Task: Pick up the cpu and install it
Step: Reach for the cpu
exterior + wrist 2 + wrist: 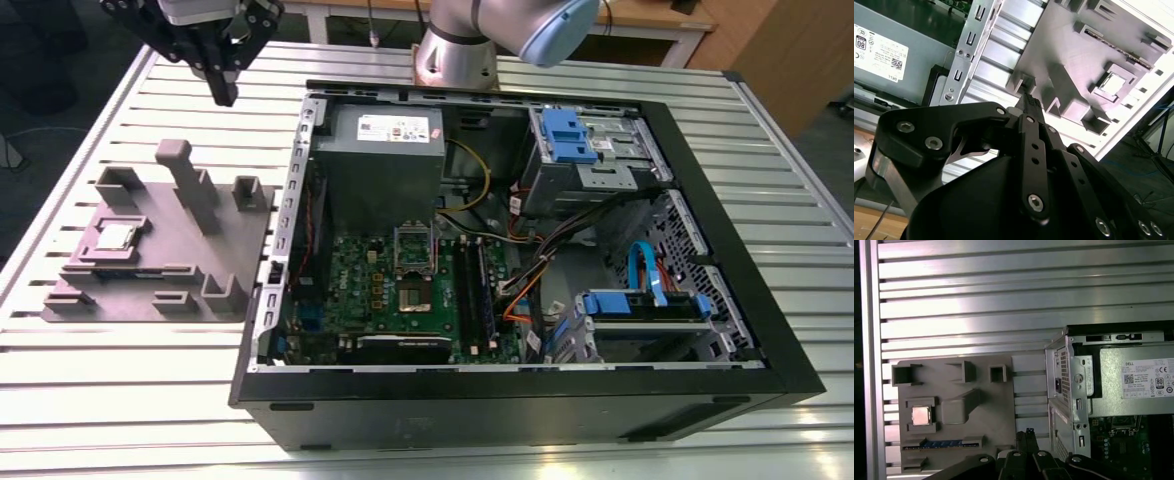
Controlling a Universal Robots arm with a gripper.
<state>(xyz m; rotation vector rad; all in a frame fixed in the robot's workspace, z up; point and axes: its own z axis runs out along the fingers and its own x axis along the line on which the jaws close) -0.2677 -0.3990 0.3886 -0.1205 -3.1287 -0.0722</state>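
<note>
Inspection of the station: the gripper (224, 95) hangs above the slatted tabletop (134, 400) near its far edge, at the corner on the exterior view's left. Its black fingers are pressed together to a single tip and carry nothing. The tip stands over bare slats, between the grey fixture plate (174, 240) and the far corner of the open computer case (534, 400); it touches neither. The cpu (116, 236) lies flat, silver top up, in a square recess of the fixture plate, on the side of the plate nearest the tabletop's edge at the exterior view's left. It is also seen in both wrist views (921, 415) (1113, 84), seated level in its recess and well apart from the gripper. A long stick with blue markings (941, 443) lies in a slot of the plate just beside the cpu's recess. The case lies on its side with its panel off, taking up the middle and the exterior view's right of the tabletop. Inside it, the green motherboard (387, 300) is exposed, and the grey power supply (380, 165) sits at the far end of it.
</note>
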